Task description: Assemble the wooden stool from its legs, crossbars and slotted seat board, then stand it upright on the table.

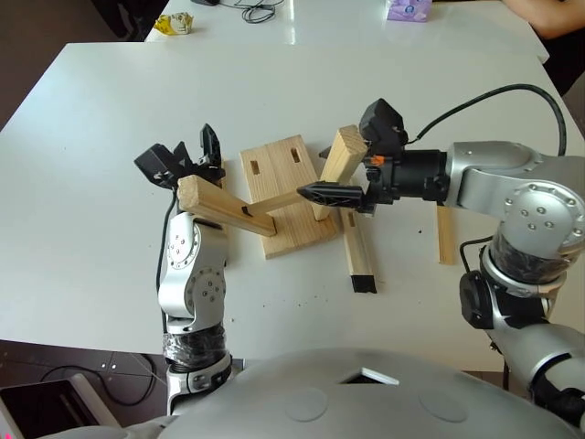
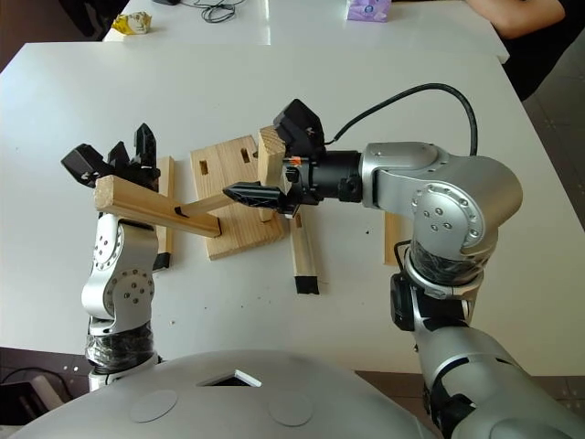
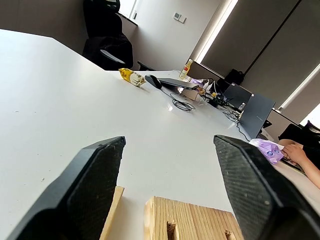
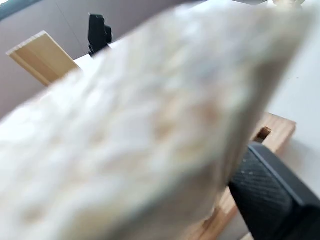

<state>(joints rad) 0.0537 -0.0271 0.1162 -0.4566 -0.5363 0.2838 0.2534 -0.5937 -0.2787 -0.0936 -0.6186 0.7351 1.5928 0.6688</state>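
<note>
Crossbar [image 1: 274, 203], socketed into a leg [image 1: 219, 207], is by the open right gripper [image 1: 307, 193] above the slotted seat board [image 1: 291, 219] lying mid-surface. Left wrist view: left gripper [image 3: 170, 147] spread wide, released, the board's edge beneath. Right wrist view: blurred wood up close beside one black finger [image 4: 272, 197].

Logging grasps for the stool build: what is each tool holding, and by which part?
Right tool is open around one leg of the leg-and-crossbar frame, holding nothing. Left tool is open, holding nothing.
</note>
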